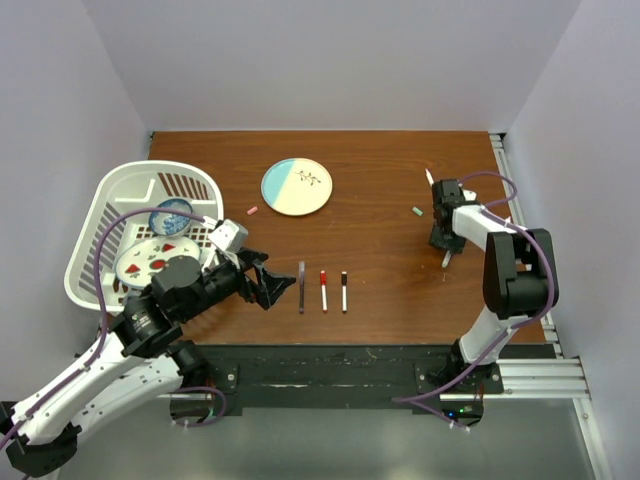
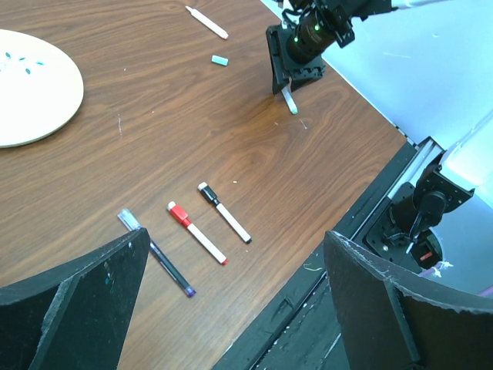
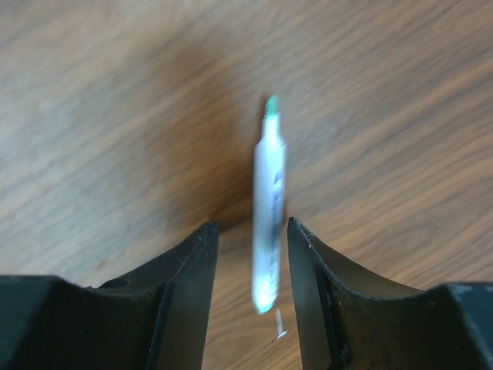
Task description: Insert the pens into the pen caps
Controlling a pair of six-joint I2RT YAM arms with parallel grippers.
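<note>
As the right gripper (image 3: 251,231) stood with jaws apart, the green-tipped pen (image 3: 269,200) lay unclamped between them, tip toward twelve o'clock.

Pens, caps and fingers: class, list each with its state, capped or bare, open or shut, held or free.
red pen: capped.
black pen: capped.
purple pen: cap unclear.
green pen: uncapped, loose between right fingers.
green cap: off, lying free.
pink pen: uncapped.
pink cap: off, lying free.
left fingers: open, empty.
right fingers: open.
</note>
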